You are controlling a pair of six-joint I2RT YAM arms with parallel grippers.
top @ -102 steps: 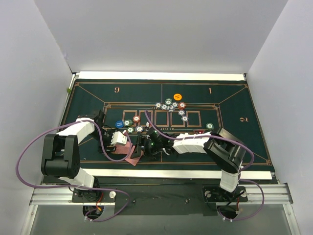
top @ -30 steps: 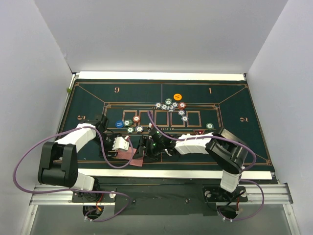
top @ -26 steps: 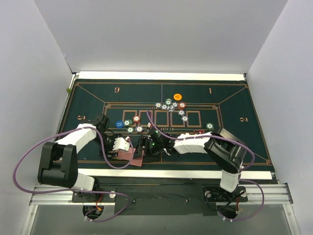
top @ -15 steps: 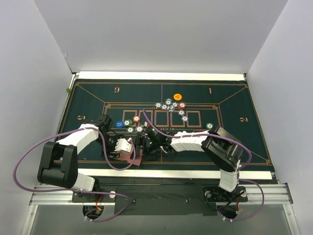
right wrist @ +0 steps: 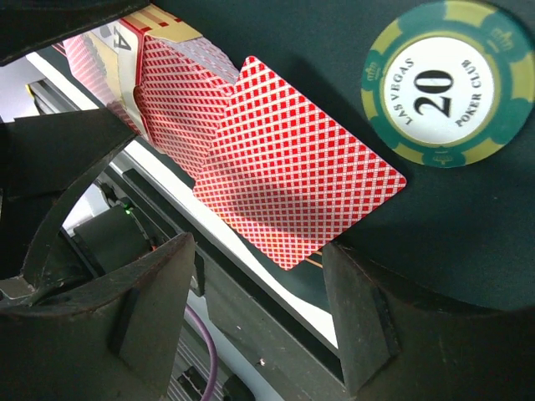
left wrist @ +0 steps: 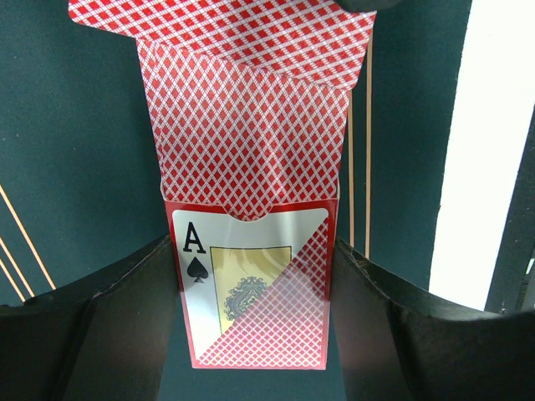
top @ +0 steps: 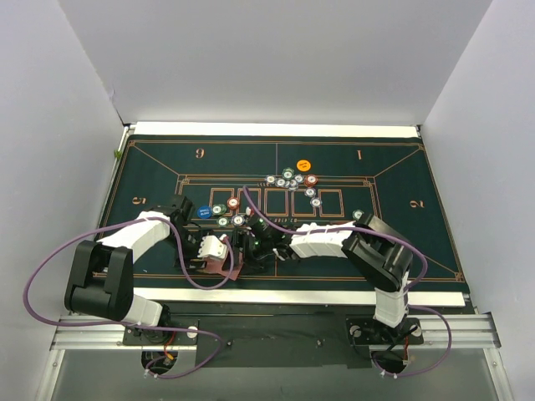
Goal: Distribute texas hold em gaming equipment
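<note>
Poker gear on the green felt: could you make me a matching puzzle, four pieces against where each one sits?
Pieces
1. orange round button disc
2. blue round button disc
3. clear-fronted red card box showing an ace of spades
4. green-edged round chip marked 20

Places
A. held in the left gripper
B. flat on the dark green felt mat, beside a loose red-backed card
C. farthest from the arms, just beyond the larger chip cluster
D. just left of the smaller chip group

Pairs: 1-C, 2-D, 3-A, 4-B
</note>
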